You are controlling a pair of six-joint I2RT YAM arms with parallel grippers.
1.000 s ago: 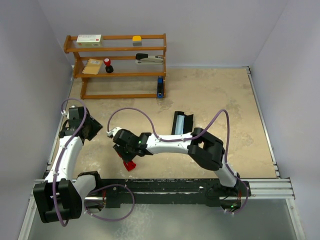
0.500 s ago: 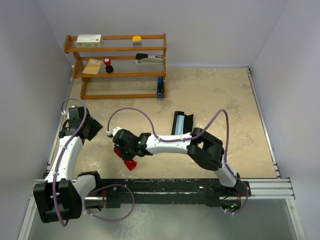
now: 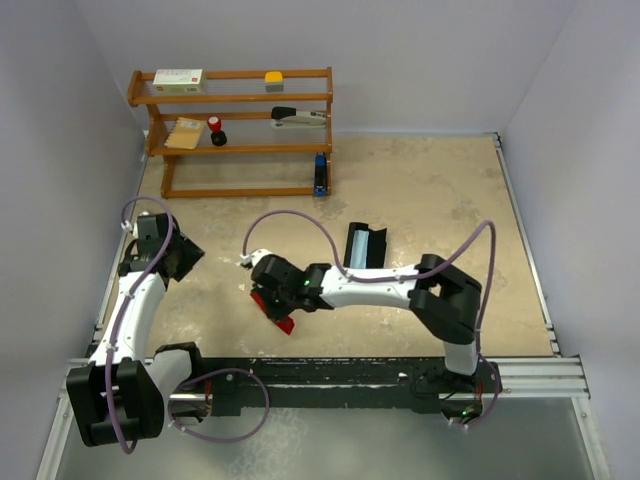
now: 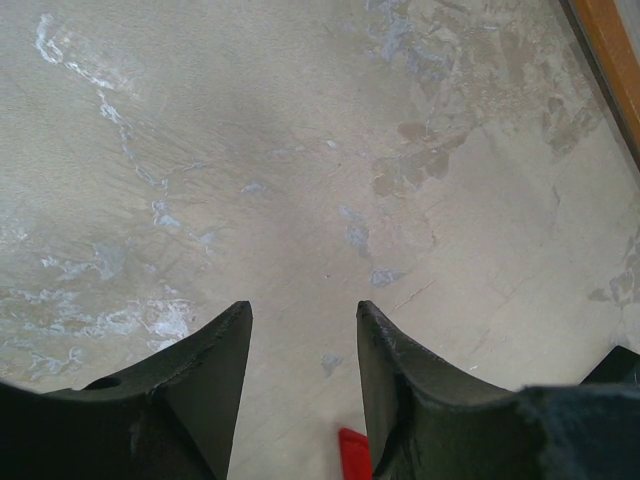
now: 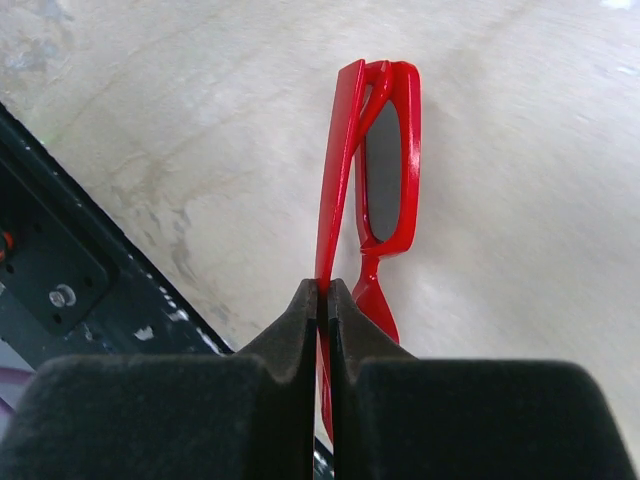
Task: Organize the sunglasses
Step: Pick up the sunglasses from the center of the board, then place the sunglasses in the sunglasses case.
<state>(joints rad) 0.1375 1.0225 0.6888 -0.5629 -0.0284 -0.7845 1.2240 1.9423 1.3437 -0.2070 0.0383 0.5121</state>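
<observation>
My right gripper (image 3: 272, 303) is shut on the red sunglasses (image 3: 283, 320), pinching one thin red arm between its pads; in the right wrist view the gripper (image 5: 322, 288) holds them folded, with the frame and a dark lens (image 5: 385, 170) sticking out ahead, over the table near its front edge. The long black case (image 3: 364, 247) lies open just right of the gripper, at mid table. My left gripper (image 3: 196, 249) is open and empty at the left side; in the left wrist view (image 4: 303, 312) only bare table lies between its fingers, with a bit of red (image 4: 352, 455) at the bottom edge.
A wooden shelf rack (image 3: 240, 135) stands at the back left, holding a box, a stapler (image 3: 298, 117) and small items. The black front rail (image 3: 330, 375) runs along the near edge. Walls close in left, back and right.
My right gripper has moved to the right with the sunglasses, from about mid-left towards the case. The left arm has not moved.
</observation>
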